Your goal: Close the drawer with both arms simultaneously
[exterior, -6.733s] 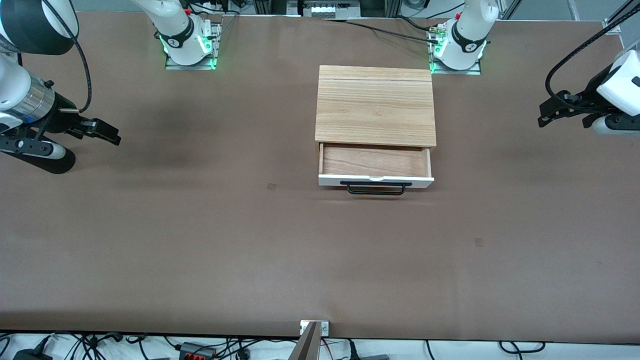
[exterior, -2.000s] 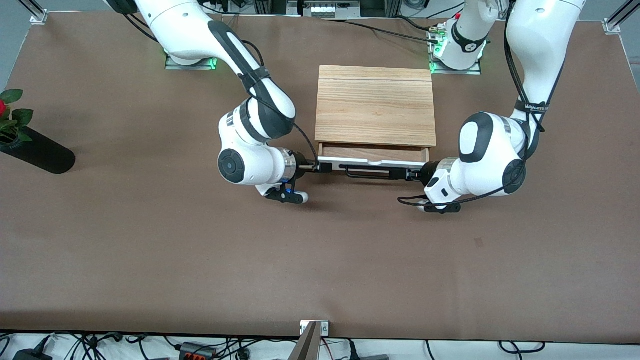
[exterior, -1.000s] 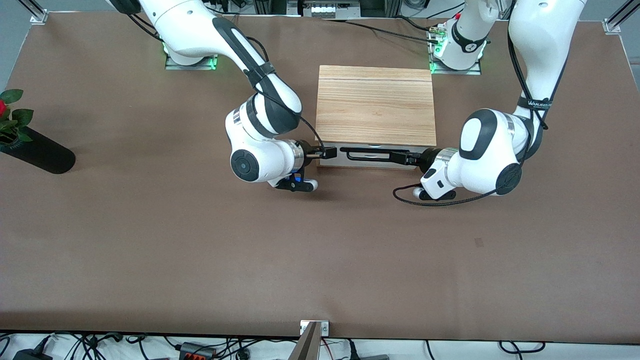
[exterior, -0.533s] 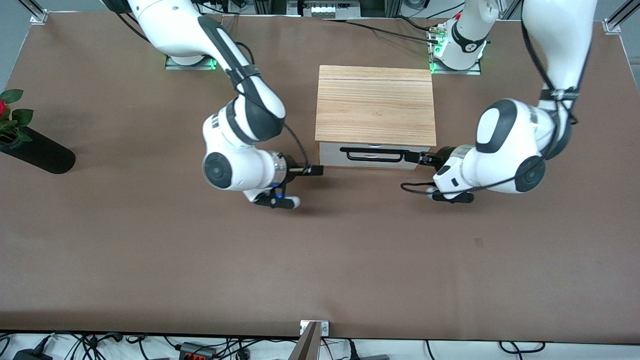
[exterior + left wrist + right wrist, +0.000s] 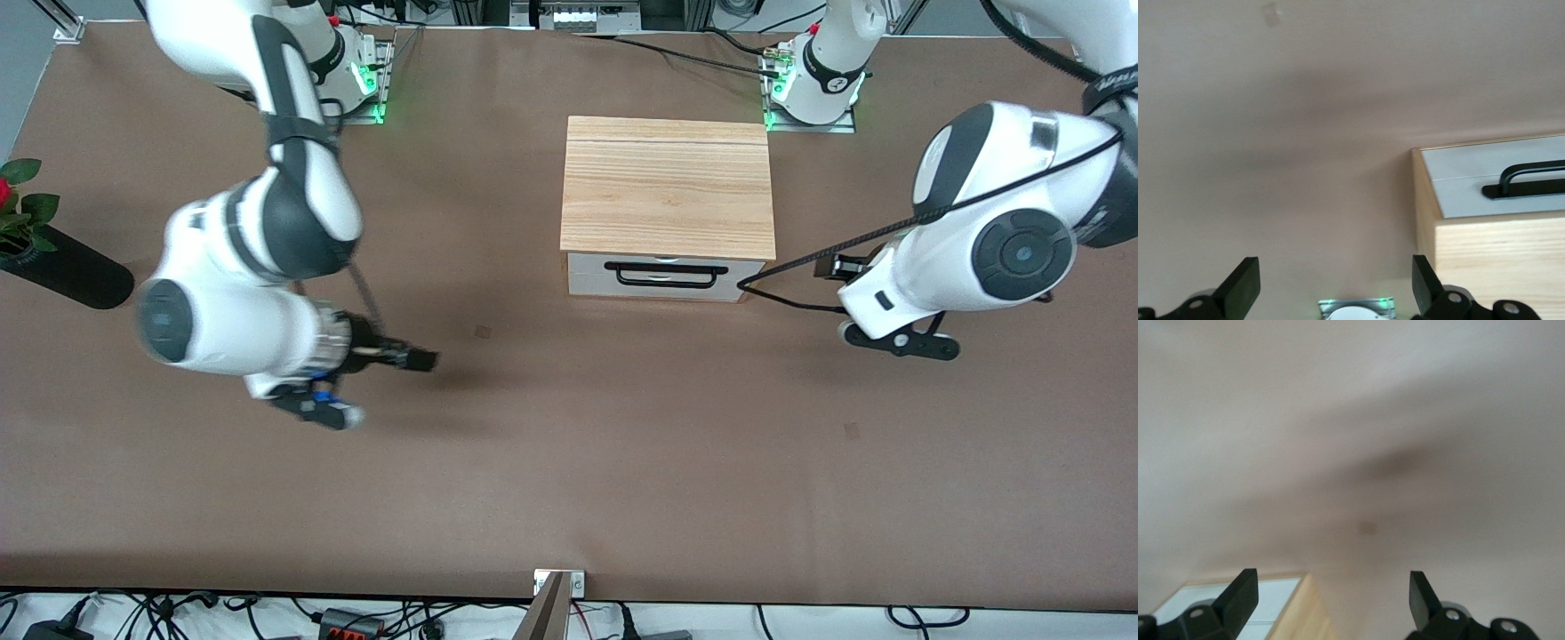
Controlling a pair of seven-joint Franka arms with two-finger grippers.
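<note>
The drawer [image 5: 658, 276] is pushed flush into the light-wood cabinet [image 5: 667, 191]; only its white front and black bar handle [image 5: 665, 274] show. My right gripper [image 5: 423, 360] is open and empty over bare table, off toward the right arm's end from the cabinet. My left gripper [image 5: 831, 267] is open and empty over the table beside the cabinet's corner at the left arm's end. In the left wrist view the gripper [image 5: 1333, 290] faces the drawer front [image 5: 1471, 187] and handle [image 5: 1525, 180]. In the right wrist view the gripper [image 5: 1330, 595] shows a corner of the drawer front [image 5: 1231, 607].
A black vase [image 5: 67, 271] with a red flower [image 5: 13, 200] lies at the right arm's end of the table. The arm bases [image 5: 813, 84] stand along the table edge farthest from the front camera. A camera mount [image 5: 558, 587] sits at the nearest edge.
The drawer went from open to fully shut. Both grippers then drew away from its front, the right toward the right arm's end, the left toward the left arm's end.
</note>
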